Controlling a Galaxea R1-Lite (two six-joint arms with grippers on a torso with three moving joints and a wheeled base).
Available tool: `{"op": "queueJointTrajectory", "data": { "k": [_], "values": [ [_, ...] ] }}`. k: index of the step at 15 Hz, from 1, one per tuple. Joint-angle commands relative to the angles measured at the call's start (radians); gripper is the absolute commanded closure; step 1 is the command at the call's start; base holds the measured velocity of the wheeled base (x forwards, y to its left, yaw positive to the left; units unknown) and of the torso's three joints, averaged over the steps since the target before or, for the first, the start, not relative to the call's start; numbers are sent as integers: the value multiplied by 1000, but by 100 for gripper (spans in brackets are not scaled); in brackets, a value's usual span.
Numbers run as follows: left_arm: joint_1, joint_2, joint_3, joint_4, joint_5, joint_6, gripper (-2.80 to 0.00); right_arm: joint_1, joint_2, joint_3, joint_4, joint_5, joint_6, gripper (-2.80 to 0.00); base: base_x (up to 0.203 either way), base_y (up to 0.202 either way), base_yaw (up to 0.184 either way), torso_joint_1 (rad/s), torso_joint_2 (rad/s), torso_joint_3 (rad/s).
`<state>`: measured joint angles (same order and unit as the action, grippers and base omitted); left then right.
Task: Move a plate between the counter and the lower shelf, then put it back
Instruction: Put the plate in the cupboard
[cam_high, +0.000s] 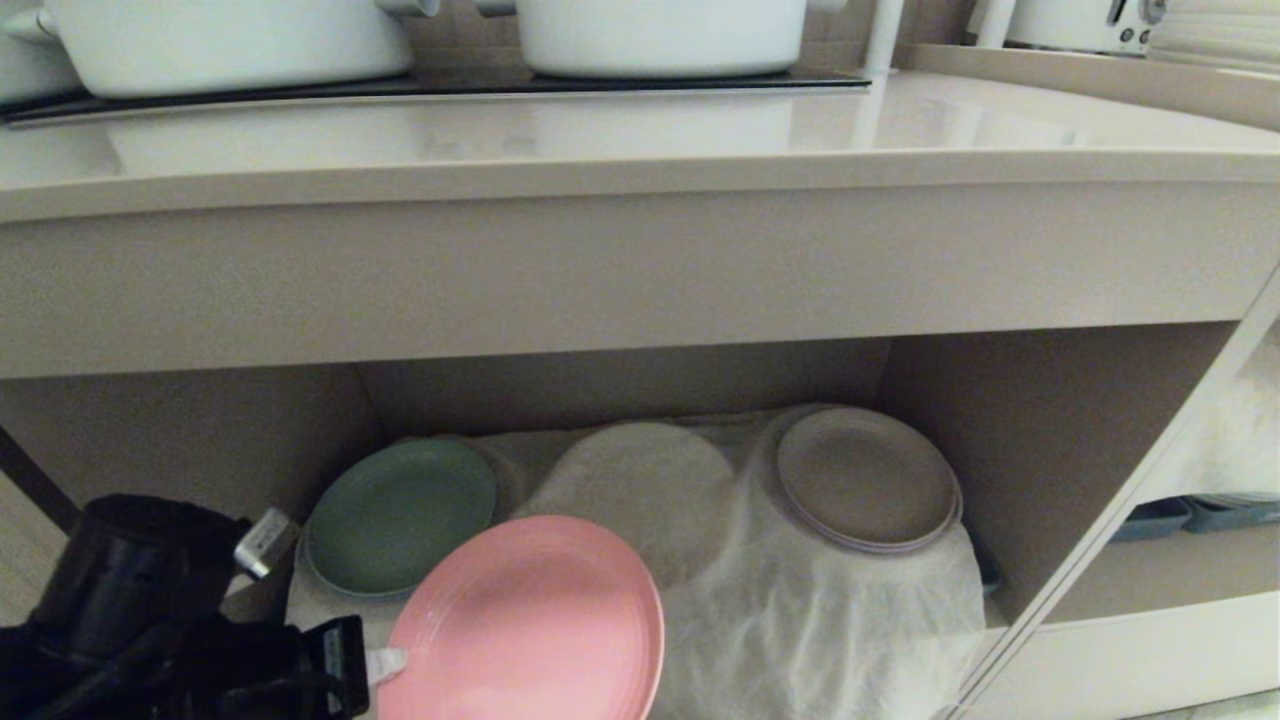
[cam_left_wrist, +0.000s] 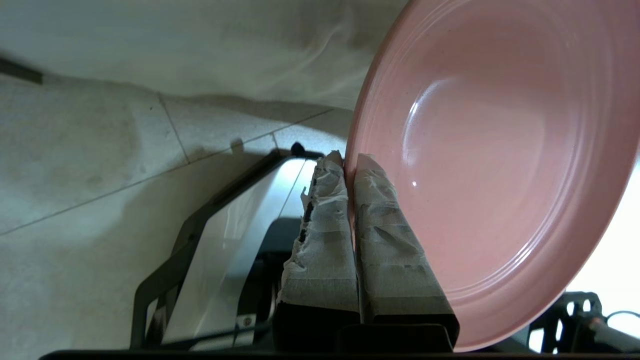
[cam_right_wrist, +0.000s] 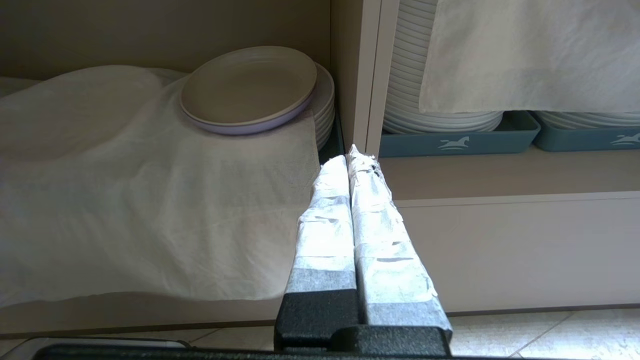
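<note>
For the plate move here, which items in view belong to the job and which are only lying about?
Belonging to the job:
- pink plate, rim pinched in the left gripper
- counter
- lower shelf with its white cloth

Lying about:
- green plate
- grey-brown plate
- white pots
- right gripper, parked

The counter (cam_high: 620, 130) carried three white pots (cam_high: 660, 35) on its black hob panel (cam_high: 430, 85). Beneath it, the lower shelf (cam_high: 1010, 440) was lined with a white gauzy cloth (cam_high: 830, 610); a green plate (cam_high: 400, 515) and a grey-brown plate (cam_high: 865, 480) rested there.
</note>
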<state>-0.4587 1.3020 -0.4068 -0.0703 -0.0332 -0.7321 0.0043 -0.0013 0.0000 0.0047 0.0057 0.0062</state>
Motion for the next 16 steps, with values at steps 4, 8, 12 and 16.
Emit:
{"op": "queueJointTrajectory", "data": {
  "k": [4, 8, 12, 16],
  "values": [
    [-2, 176, -1, -131, -1, -7, 0, 2, 1, 0, -1, 0, 0, 0, 0, 0, 0, 0, 0, 0],
    [-8, 261, -9, -203, -1, -9, 0, 0, 1, 0, 0, 0, 0, 0, 0, 0, 0, 0, 0, 0],
    [-22, 341, -15, -323, 2, -9, 0, 1, 1, 0, 0, 0, 0, 0, 0, 0, 0, 0, 0, 0],
    [-54, 400, -53, -372, 4, -33, 0, 0, 1, 0, 0, 0, 0, 0, 0, 0, 0, 0, 0, 0]
  ]
}}
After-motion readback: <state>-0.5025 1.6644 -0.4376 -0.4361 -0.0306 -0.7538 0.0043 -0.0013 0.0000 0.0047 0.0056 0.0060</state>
